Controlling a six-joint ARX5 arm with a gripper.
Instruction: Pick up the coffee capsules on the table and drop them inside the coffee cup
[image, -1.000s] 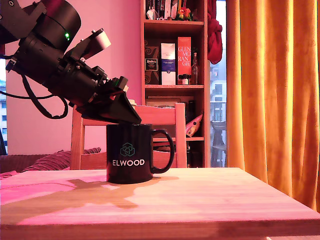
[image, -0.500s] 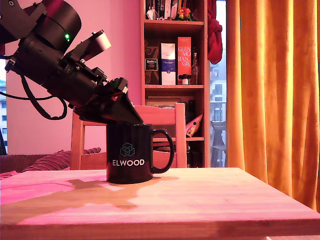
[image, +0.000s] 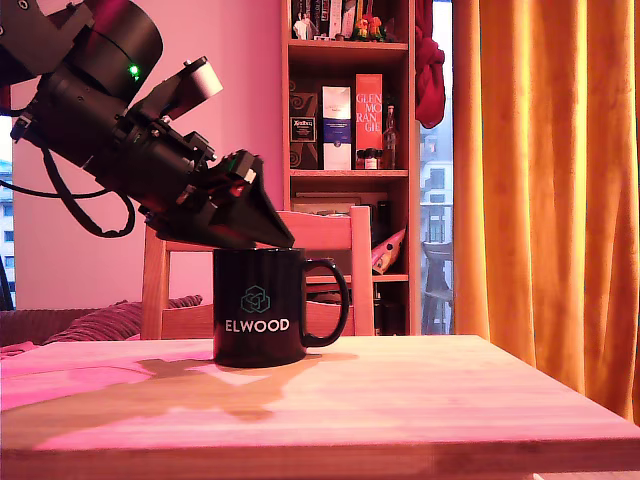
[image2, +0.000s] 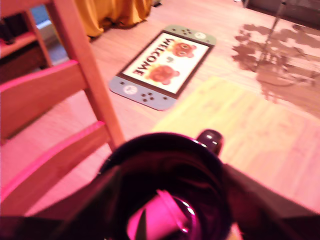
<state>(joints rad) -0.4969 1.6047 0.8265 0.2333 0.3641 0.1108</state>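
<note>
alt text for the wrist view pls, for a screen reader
Looking down into the black coffee cup, where a pale capsule seems to lie; dark gripper fingers flank the rim. Beyond are a wooden chair and a "WELCOME" doormat on the floor.

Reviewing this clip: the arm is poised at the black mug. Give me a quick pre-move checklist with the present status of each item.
1. End effector over the coffee cup opening: ok, its tip sits at the rim in the exterior view, and the wrist view looks straight into the cup.
2. Capsule in the cup: cannot tell; the wrist view shows a pinkish shape inside, too blurred to identify.
3. End effector open or shut: open.
4. Cup upright on the table: ok.
5. No capsule left on the table: ok within the exterior view.
6. Chair behind the cup clear of the arm: cannot tell, depth unclear.
</note>
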